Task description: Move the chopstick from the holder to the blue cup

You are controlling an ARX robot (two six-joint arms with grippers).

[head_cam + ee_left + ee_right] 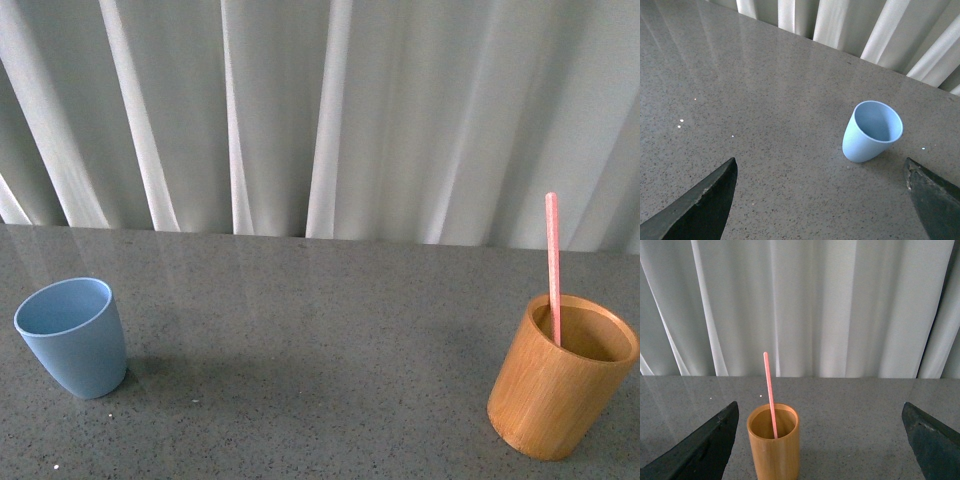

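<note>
The light blue cup stands upright and empty at the table's left front. At the right front is the orange-brown holder, with one pink chopstick standing in it and leaning on its rim. Neither arm shows in the front view. My left gripper is open, well short of the blue cup, with nothing between its dark fingertips. In the right wrist view my right gripper is open too, and the holder with the chopstick stands ahead of it, close to one finger.
The grey speckled table runs between cup and holder. White pleated curtains hang along the table's far edge.
</note>
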